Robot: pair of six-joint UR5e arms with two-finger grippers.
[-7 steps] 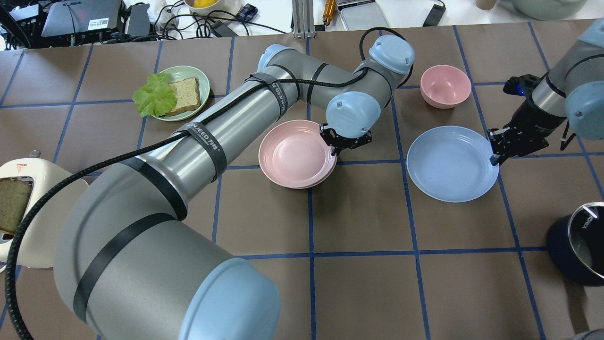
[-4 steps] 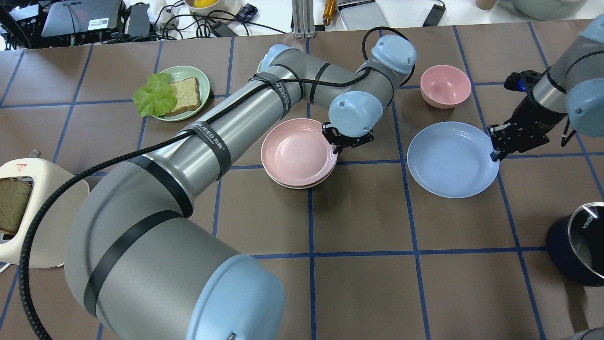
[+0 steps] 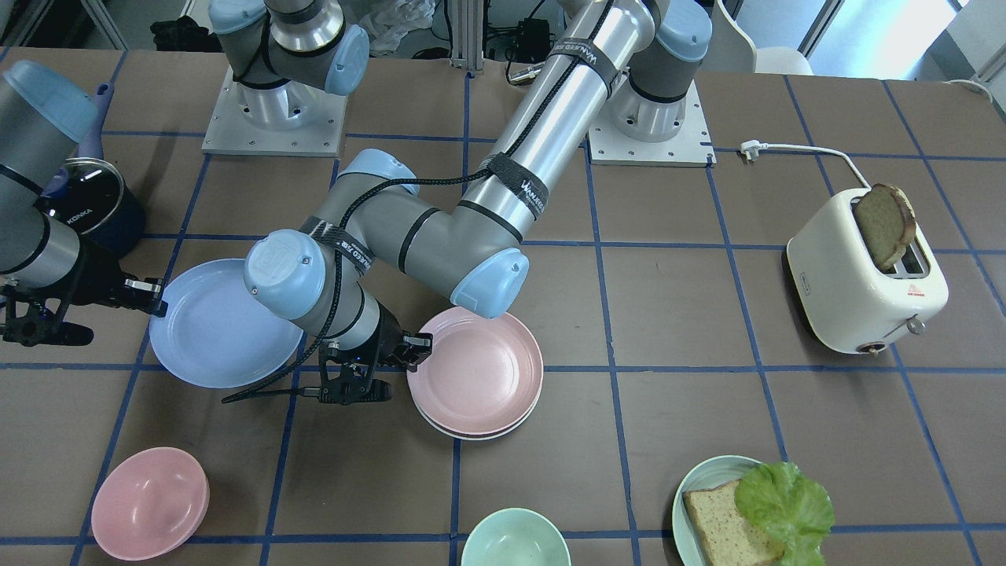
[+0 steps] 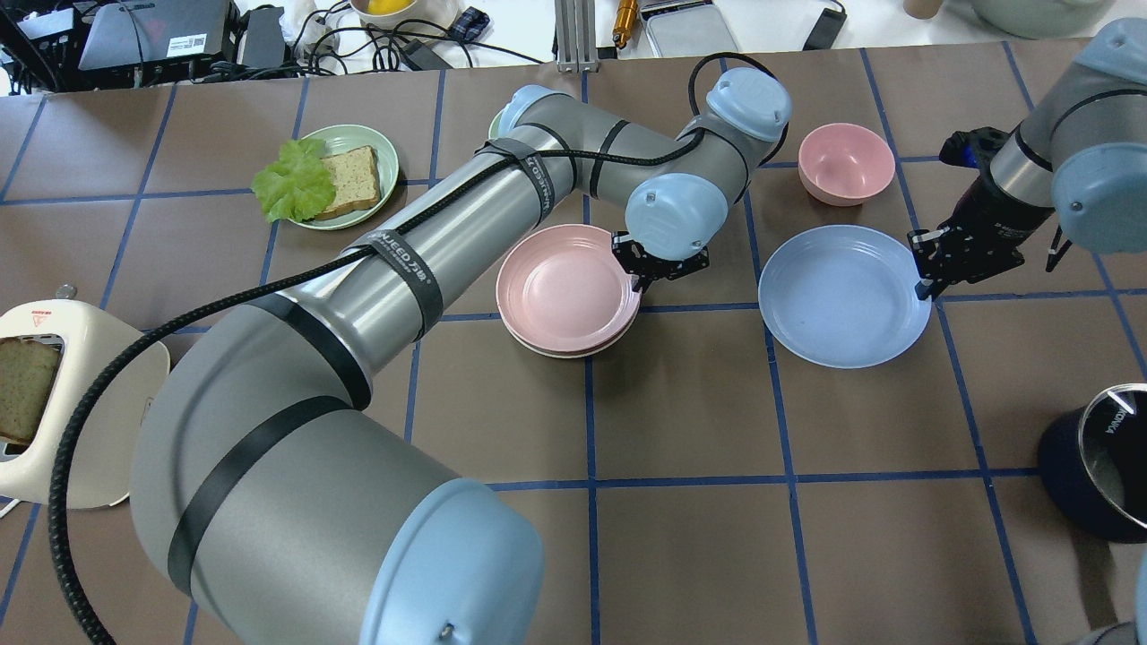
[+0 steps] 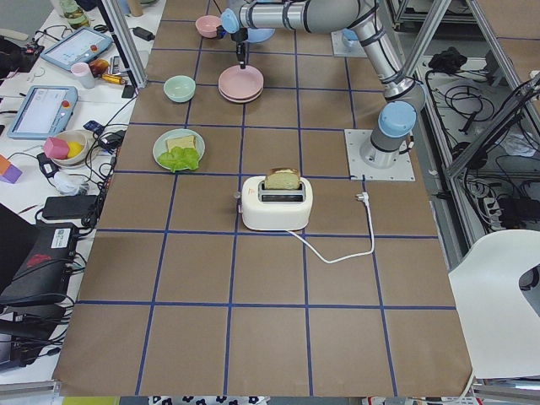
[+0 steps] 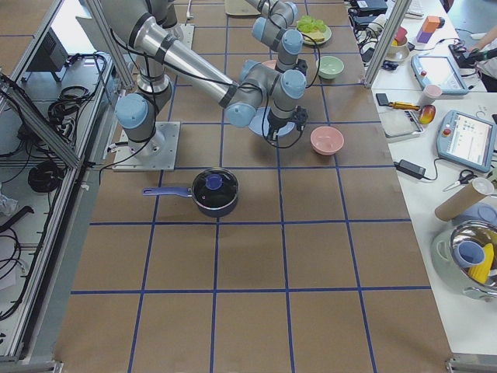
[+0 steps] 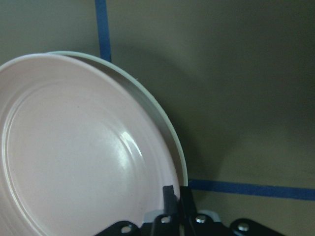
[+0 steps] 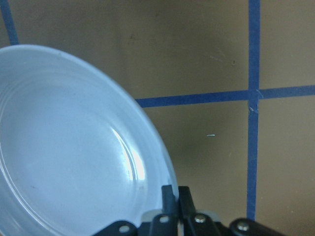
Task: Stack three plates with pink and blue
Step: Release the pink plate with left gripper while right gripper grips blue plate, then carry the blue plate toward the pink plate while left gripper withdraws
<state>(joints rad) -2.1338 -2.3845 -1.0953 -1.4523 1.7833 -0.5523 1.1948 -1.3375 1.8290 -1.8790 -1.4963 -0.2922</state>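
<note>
- Two of the three plates are already together. The pink plate [image 4: 564, 287] sits on the cream plate [image 3: 475, 435] in the middle of the overhead view. Only a thin crescent of the cream plate shows along the pair's lower edge.
- The left tool [image 4: 640, 281] is at the right edge of that pair in the overhead view. The left wrist view shows its fingers pressed together, pinching the pink plate's rim. The pink plate lies a little off-centre over the cream one. I cannot tell whether it has fully settled.
- The blue plate [image 4: 842, 296] is right of the middle in the overhead view, well apart from the pair, with a bare strip of desk [image 4: 699, 430] between them.
- The right tool [image 4: 923, 288] pinches the blue plate's right rim, fingers squeezed onto the edge as the right wrist view shows. The shadow under that edge suggests the plate is held well above the desk, though that is a judgement.
- By my reading, roughly two thirds of the job is done, with one plate left to add.
- What seems to remain:
  - the left tool lets go of the pink rim and pulls away;
  - the blue plate is carried leftward in the overhead view and lowered onto the pink one;
  - the right tool releases it.
- The left tool stands on the side of the pair that faces the blue plate, so it will likely need to clear out first.
</note>
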